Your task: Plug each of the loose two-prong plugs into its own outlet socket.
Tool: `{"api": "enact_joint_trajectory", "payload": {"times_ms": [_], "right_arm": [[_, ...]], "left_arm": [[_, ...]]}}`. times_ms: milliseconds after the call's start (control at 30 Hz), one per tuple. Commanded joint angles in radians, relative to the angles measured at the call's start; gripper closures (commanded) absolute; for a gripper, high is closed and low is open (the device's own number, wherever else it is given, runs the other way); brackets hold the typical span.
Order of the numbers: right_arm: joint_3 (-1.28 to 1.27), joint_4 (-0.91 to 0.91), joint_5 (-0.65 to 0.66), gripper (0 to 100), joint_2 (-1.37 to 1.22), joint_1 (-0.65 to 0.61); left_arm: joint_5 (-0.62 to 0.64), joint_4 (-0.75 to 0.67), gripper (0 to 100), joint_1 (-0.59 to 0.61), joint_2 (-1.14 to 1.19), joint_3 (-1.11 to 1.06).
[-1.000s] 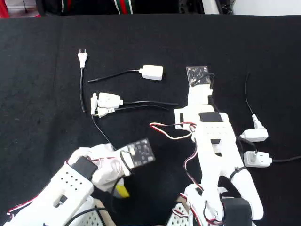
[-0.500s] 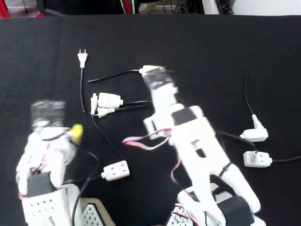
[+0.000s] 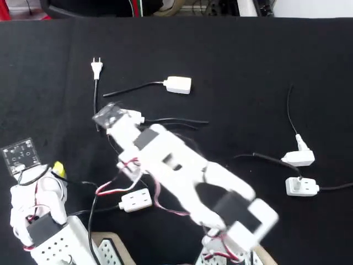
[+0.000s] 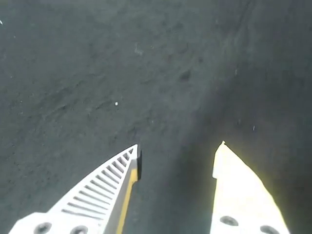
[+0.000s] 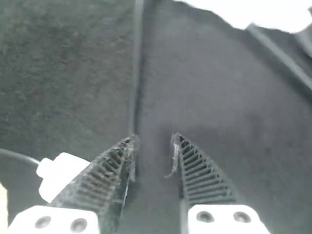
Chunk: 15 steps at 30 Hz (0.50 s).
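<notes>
Two arms worked over the black cloth table (image 3: 248,55).
The right gripper (image 5: 152,141), fingers narrowly apart, hung over a black cord (image 5: 137,73) beside a white outlet socket; the left gripper (image 4: 178,146) gaped wide at near left; a loose white two-prong plug (image 3: 97,67) lay far left.

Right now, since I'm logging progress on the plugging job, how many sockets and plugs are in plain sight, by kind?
Outlet sockets: 4
Loose plug: 1
Seated plugs: 2
Total: 7
The right arm covers whatever lies under it.
</notes>
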<state>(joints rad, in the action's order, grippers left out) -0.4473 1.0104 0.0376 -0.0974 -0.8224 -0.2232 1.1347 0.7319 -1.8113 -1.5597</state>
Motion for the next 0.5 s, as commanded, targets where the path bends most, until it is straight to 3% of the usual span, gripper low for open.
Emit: {"api": "enact_joint_trajectory", "payload": {"times_ms": [0,467], "right_arm": [[0.114,0.009,0.002,87.9,-0.076,-0.031],[0.153,-0.044,0.003,88.2,-0.229,-0.035]], "left_arm": [[-0.063,0.051,75,0.013,-0.006,0.002],[-0.087,0.055,75,0.007,-0.008,-0.013]]}}
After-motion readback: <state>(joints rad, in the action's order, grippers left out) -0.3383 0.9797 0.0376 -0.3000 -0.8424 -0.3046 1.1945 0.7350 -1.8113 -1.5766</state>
